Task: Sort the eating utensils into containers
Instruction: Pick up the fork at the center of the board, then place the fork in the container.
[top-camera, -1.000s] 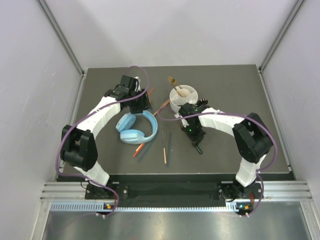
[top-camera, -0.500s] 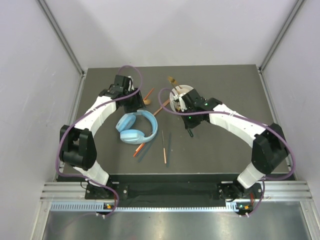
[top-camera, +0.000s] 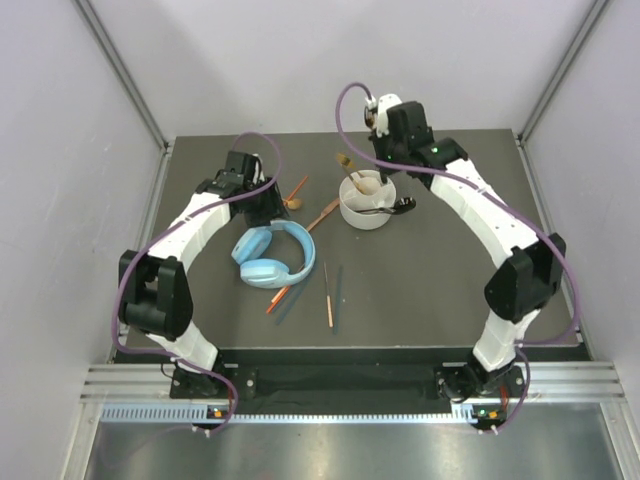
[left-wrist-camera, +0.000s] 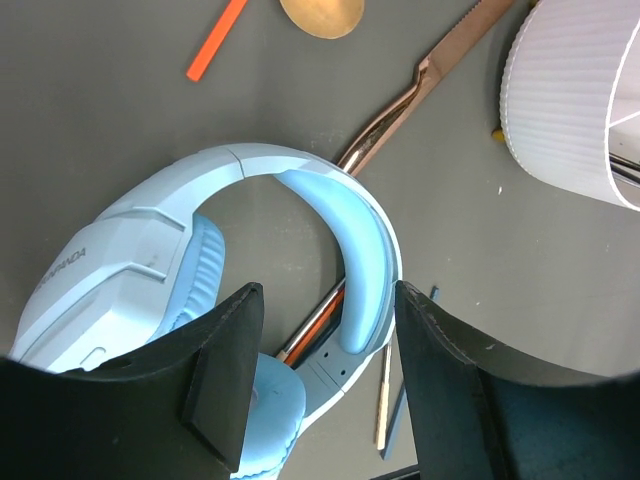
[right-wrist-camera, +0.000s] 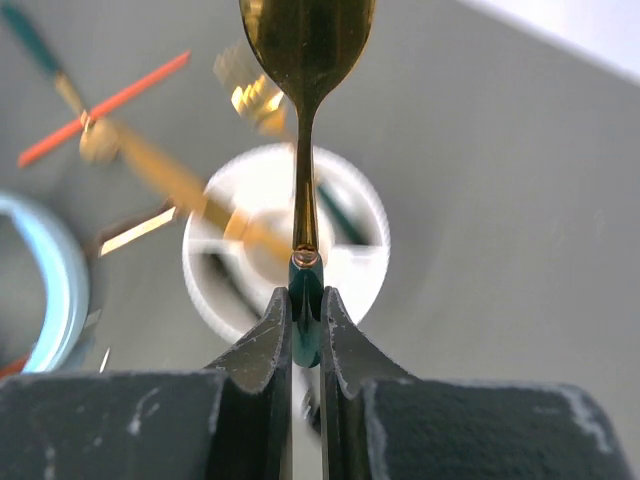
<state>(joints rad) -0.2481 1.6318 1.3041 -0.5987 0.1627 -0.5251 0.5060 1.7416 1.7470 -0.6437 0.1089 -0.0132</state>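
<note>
Though overhead misses it, right fingers (right-wrist-camera: 265, 340) pinch spoon (right-wrist-camera: 305, 40)

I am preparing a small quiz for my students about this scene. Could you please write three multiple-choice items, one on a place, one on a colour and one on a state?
1. Where is the right end effector?
A. above the holder
B. down at the near edge
C. far to the left

2. What colour are the headphones?
A. red
B. light blue
C. black

3. The left end effector is:
A. shut tight
B. hidden from view
C. open and empty

Answers:
1 A: its wrist view looks down on the holder, past the spoon that it grips.
2 B: the top and left wrist views both show them pale blue.
3 C: its fingers stand apart with nothing held between them.
</note>
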